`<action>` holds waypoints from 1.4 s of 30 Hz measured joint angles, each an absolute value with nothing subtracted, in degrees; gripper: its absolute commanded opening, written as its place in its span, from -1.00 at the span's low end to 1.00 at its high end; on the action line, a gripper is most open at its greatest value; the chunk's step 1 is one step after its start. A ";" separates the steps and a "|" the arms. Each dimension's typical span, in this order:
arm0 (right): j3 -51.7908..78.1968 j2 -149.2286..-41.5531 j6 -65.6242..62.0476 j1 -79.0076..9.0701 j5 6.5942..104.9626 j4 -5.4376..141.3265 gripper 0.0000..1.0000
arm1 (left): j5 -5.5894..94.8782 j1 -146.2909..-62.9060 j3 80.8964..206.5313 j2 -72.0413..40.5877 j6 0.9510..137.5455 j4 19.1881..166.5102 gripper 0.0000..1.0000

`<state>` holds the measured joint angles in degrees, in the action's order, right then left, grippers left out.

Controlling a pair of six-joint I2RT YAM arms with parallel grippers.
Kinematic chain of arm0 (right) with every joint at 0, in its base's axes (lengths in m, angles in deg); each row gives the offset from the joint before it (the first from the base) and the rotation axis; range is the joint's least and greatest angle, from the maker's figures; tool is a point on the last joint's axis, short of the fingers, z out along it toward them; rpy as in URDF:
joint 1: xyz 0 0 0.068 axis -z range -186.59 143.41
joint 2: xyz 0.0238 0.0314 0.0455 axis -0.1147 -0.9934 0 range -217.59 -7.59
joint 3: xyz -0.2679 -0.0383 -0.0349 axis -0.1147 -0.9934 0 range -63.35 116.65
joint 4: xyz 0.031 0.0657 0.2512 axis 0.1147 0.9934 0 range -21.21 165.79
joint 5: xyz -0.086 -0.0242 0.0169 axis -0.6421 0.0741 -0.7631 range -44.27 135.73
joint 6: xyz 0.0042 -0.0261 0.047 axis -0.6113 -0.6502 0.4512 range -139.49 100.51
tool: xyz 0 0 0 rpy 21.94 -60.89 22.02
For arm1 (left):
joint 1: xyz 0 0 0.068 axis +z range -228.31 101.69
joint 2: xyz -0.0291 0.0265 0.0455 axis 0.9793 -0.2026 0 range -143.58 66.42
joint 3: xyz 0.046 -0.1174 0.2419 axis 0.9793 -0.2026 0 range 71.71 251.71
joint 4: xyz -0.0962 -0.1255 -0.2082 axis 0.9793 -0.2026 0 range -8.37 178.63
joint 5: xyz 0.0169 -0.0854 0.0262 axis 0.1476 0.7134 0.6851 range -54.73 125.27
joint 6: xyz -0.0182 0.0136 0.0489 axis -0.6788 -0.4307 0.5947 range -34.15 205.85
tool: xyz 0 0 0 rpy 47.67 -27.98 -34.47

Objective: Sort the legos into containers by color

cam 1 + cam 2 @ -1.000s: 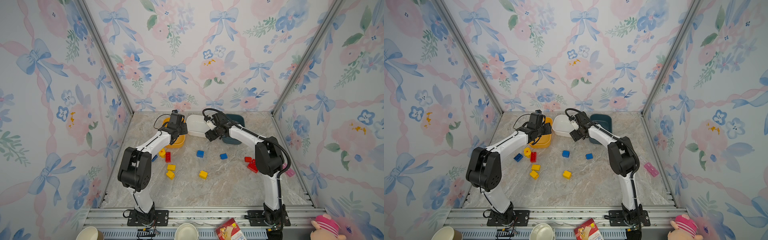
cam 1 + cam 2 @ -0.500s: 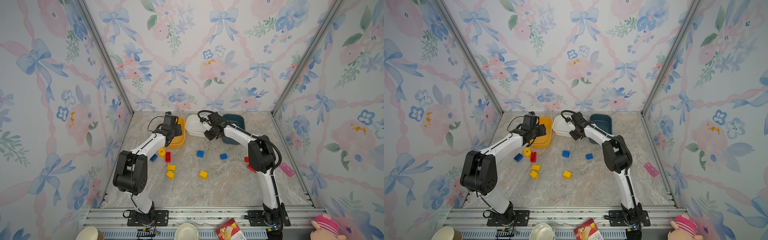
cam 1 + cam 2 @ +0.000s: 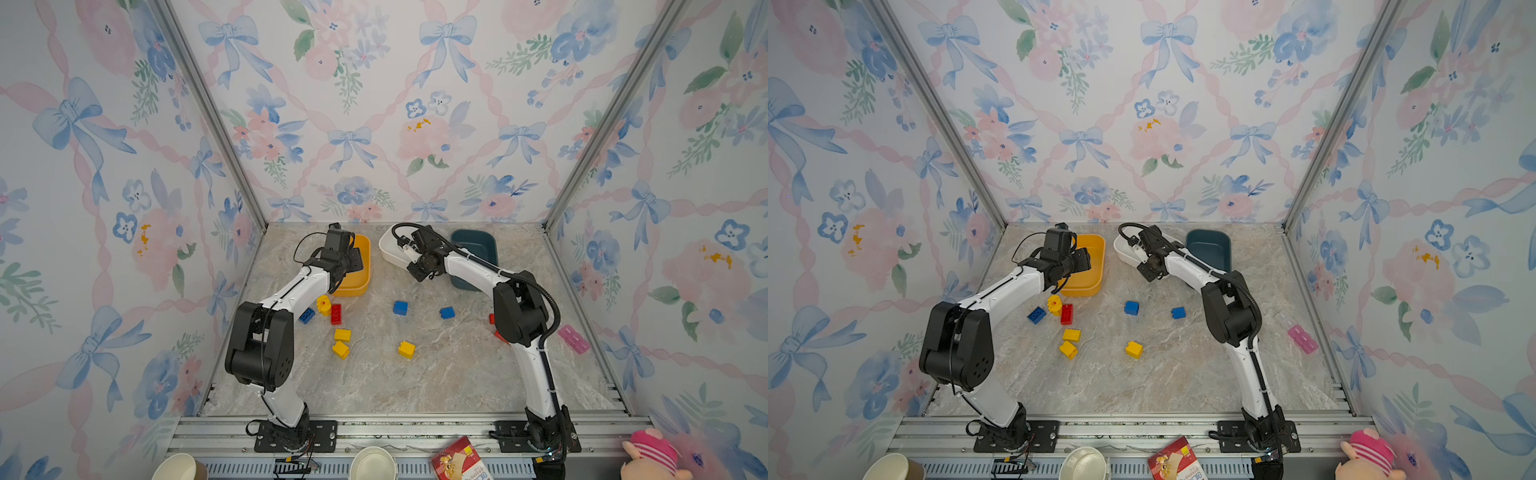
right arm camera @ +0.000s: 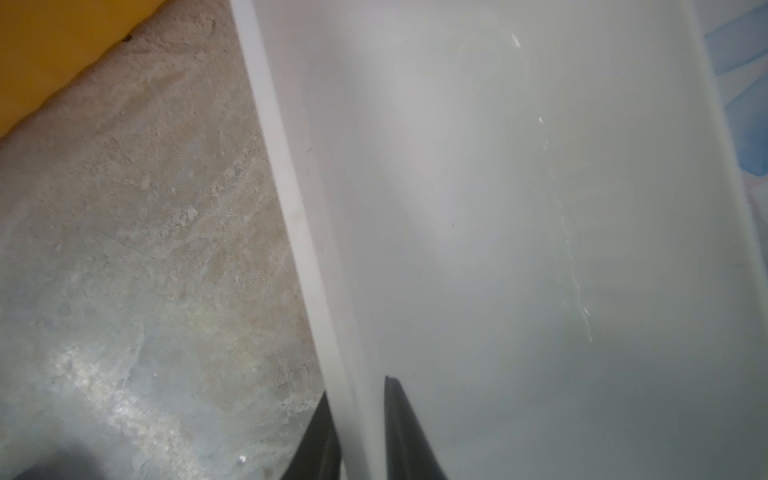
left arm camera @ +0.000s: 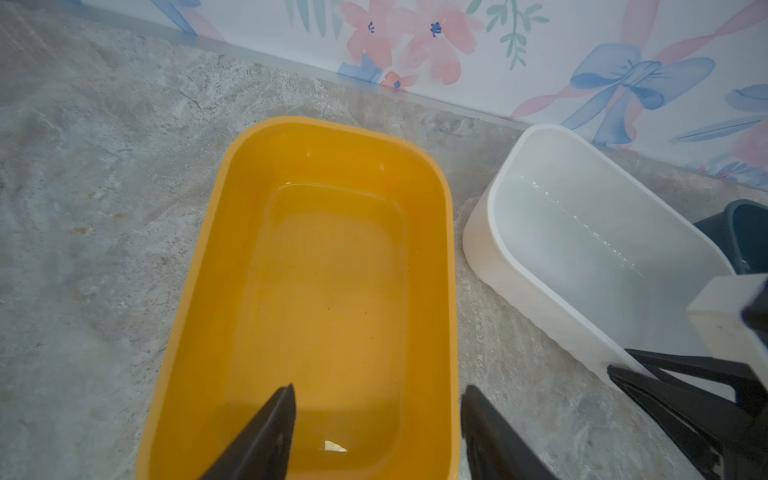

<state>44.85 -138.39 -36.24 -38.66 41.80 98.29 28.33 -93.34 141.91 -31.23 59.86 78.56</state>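
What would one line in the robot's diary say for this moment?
left fingers: open, above yellow tub | right fingers: clamped on white tub wall | legos: loose on table

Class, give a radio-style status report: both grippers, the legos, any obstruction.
Left gripper open, above yellow tub. Right gripper pinching white tub rim. Legos loose on table, none in either tub. Nothing blocking.

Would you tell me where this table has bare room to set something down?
Bare: the front stretch between the arm bases, nearer than the lone yellow brick. Crowded: the brick cluster beside the yellow tub; the back row.
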 measured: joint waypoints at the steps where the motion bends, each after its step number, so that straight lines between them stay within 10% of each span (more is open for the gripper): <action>1: 44.90 -138.39 -35.98 -38.88 41.76 98.38 -0.72 | 28.33 -93.29 141.89 -31.23 59.86 78.63 0.31; 20: 50.73 -140.97 -22.78 -43.27 40.34 103.34 -1.00 | 28.31 -92.50 140.38 -30.90 59.83 79.77 0.31; 28: 53.95 -141.02 -16.55 -44.91 40.73 106.36 -0.08 | 28.33 -92.33 140.01 -30.22 59.86 79.79 0.34; 42: 52.87 -134.52 -16.94 -37.59 44.05 108.04 0.10 | 29.16 -90.28 140.01 -28.96 60.27 79.96 0.49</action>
<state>52.87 -134.52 -16.94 -37.59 44.05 108.04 29.16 -90.28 140.01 -28.96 60.27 79.96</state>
